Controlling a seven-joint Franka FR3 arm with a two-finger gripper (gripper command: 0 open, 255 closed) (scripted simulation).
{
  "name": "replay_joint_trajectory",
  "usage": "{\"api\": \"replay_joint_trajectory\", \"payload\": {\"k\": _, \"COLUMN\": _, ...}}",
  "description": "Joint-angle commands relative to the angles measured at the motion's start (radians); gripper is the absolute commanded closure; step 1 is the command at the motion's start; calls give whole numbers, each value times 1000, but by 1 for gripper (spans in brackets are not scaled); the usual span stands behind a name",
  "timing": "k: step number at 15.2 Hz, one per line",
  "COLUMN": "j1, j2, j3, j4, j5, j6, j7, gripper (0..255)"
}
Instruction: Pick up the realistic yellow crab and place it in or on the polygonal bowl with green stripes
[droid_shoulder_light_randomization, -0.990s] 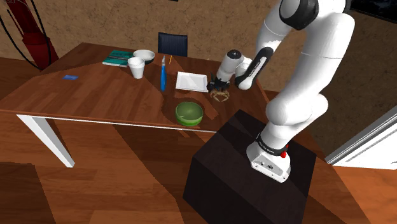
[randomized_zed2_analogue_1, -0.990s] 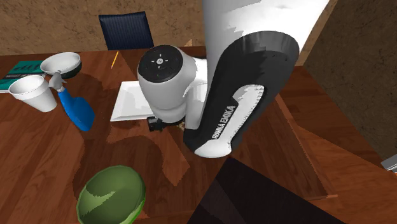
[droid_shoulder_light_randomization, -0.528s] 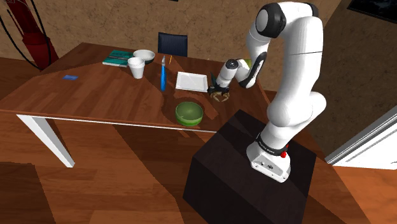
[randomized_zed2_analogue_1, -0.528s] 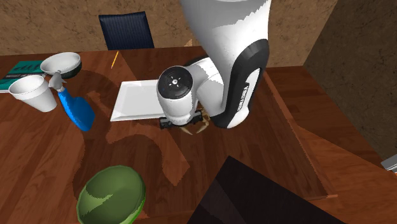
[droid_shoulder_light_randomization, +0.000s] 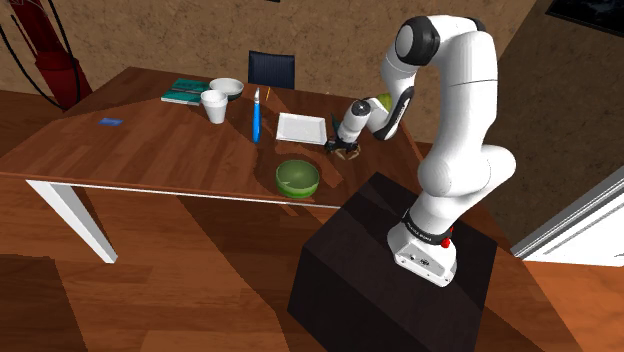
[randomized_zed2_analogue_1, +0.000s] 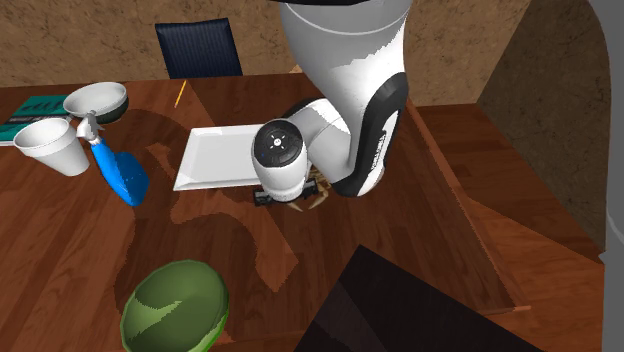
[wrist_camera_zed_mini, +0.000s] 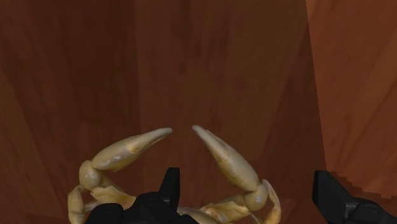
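The yellow-tan crab (wrist_camera_zed_mini: 127, 151) lies on the brown wooden table (droid_shoulder_light_randomization: 150, 150), claws curled toward each other. My gripper (wrist_camera_zed_mini: 249, 198) is open and low over it. One finger (wrist_camera_zed_mini: 169, 183) is above the crab's body, the other (wrist_camera_zed_mini: 334, 194) well off to its side, and one claw lies between them. In the shoulder view the hand (droid_shoulder_light_randomization: 352, 122) points down at the crab (droid_shoulder_light_randomization: 348, 152). In the second exterior view the crab (randomized_zed2_analogue_1: 316, 196) peeks out from under the hand (randomized_zed2_analogue_1: 280, 160). The green striped bowl (droid_shoulder_light_randomization: 298, 178) (randomized_zed2_analogue_1: 175, 308) stands nearer the table's front edge.
A white square plate (droid_shoulder_light_randomization: 301, 128) (randomized_zed2_analogue_1: 215, 158) lies just beside the crab. A blue bottle (droid_shoulder_light_randomization: 257, 118), a white cup (droid_shoulder_light_randomization: 214, 106), a white bowl (droid_shoulder_light_randomization: 226, 88) and a green book (droid_shoulder_light_randomization: 186, 92) stand farther along. A dark chair (droid_shoulder_light_randomization: 271, 68) is behind the table, and the black stand (droid_shoulder_light_randomization: 390, 260) is in front.
The arm has folded upright and the hand has come down closer over the crab. The crab and the bowl have not moved.
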Motion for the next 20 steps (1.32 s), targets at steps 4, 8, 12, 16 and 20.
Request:
{"api": "replay_joint_trajectory", "payload": {"k": 4, "j1": -6, "j2": 7, "j3": 6, "j4": 6, "j5": -8, "j6": -3, "j7": 7, "gripper": 0}}
{"api": "replay_joint_trajectory", "payload": {"k": 8, "j1": -5, "j2": 6, "j3": 6, "j4": 6, "j5": -8, "j6": -3, "j7": 7, "gripper": 255}}
{"api": "replay_joint_trajectory", "payload": {"k": 12, "j1": -5, "j2": 6, "j3": 6, "j4": 6, "j5": -7, "j6": -2, "j7": 7, "gripper": 255}}
{"api": "replay_joint_trajectory", "payload": {"k": 16, "j1": -6, "j2": 7, "j3": 6, "j4": 6, "j5": -8, "j6": -3, "j7": 7, "gripper": 255}}
{"api": "replay_joint_trajectory", "payload": {"k": 20, "j1": 72, "j2": -46, "j3": -83, "j4": -43, "j5": 126, "j6": 39, "j7": -112, "gripper": 255}}
